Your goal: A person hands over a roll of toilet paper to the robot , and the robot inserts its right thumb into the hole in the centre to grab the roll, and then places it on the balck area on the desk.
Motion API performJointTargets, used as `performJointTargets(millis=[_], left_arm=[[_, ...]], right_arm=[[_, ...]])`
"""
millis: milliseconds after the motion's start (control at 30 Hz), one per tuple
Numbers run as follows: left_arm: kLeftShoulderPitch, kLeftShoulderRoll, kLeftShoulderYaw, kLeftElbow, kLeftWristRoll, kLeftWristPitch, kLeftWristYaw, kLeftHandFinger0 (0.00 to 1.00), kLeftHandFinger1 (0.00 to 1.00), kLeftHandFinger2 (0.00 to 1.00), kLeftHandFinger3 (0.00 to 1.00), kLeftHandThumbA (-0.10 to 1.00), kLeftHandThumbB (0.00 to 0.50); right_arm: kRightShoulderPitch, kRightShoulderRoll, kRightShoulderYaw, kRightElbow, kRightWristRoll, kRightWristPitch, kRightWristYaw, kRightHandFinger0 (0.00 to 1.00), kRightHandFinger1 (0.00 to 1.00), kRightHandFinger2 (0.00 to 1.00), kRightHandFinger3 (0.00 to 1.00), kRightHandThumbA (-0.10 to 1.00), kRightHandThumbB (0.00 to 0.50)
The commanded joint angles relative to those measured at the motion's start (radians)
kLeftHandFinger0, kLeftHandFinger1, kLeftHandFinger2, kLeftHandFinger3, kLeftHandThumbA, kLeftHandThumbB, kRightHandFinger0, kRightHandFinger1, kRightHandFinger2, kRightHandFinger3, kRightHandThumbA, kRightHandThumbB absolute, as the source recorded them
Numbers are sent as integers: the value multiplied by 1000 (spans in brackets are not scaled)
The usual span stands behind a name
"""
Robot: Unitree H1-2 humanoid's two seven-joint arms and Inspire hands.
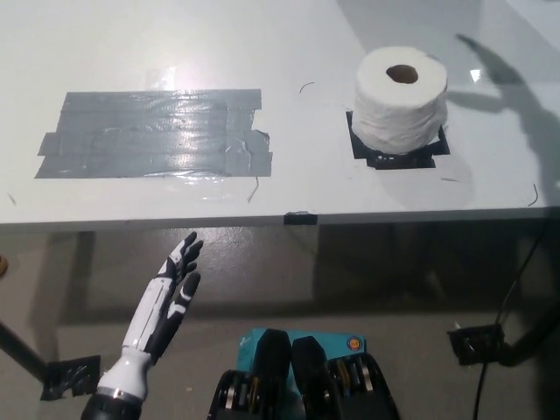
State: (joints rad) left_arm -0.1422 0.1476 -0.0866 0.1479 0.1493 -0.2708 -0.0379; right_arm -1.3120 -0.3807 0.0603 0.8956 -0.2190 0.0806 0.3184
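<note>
Toilet roll (400, 99) stands upright on the black patch (392, 156) near the desk's (289, 44) front edge, placement apparently complete; left hand (166, 302) hangs empty, fingers spread; right hand unseen.

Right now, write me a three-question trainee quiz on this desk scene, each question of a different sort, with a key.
1. True or false: the toilet paper roll stands upright on the black area, its hole facing up.
2. Which lies nearer the roll? A. the grey tape patch B. the black area C. the left hand
3. Fill in: the white left hand hangs below the desk edge, open and holding ____.

Key
1. True.
2. B; the roll sits on it.
3. Nothing. The right hand is out of the picture; only a shadow falls on the desk's right side.
</note>
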Motion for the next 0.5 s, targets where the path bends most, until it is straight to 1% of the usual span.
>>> performJointTargets(millis=[0,67,100,133,167,267,333,367,433,467], left_arm=[[-117,6,21,12,-14,-21,2,1000,1000,1000,1000,964,160],[-128,6,20,16,-18,-21,0,1000,1000,1000,1000,970,163],[-138,5,20,21,-20,-22,-1,1000,1000,1000,1000,970,156],[-153,4,20,27,-18,-23,1,1000,1000,1000,1000,965,151],[-161,5,22,31,-21,-27,2,1000,1000,1000,1000,964,143],[-171,6,24,37,-14,-34,9,1000,1000,1000,1000,978,144],[-174,6,25,42,-16,-37,10,1000,1000,1000,1000,980,145],[-173,4,25,40,-17,-34,11,1000,1000,1000,1000,980,145],[-173,1,24,40,-18,-33,11,1000,1000,1000,1000,979,142],[-173,0,24,40,-16,-32,13,1000,1000,1000,1000,980,142]], right_arm=[[86,-61,-136,-607,95,69,-49,1000,1000,1000,1000,1000,468],[135,-53,-157,-733,116,97,-39,1000,1000,1000,1000,1000,459],[170,-44,-175,-821,148,109,-31,1000,1000,1000,1000,1000,434],[220,-27,-198,-946,203,125,-21,1000,1000,1000,1000,960,399],[271,-17,-205,-1049,218,132,-22,1000,1000,1000,1000,969,384],[362,4,-214,-1210,233,150,-33,1000,1000,1000,1000,972,381],[425,25,-220,-1320,238,179,-47,1000,1000,1000,1000,984,404],[465,41,-224,-1380,242,175,-62,1000,1000,1000,1000,987,396],[530,52,-219,-1457,237,129,-77,1000,1000,1000,1000,1000,336],[559,53,-214,-1487,229,105,-81,1000,1000,1000,1000,1000,329]])
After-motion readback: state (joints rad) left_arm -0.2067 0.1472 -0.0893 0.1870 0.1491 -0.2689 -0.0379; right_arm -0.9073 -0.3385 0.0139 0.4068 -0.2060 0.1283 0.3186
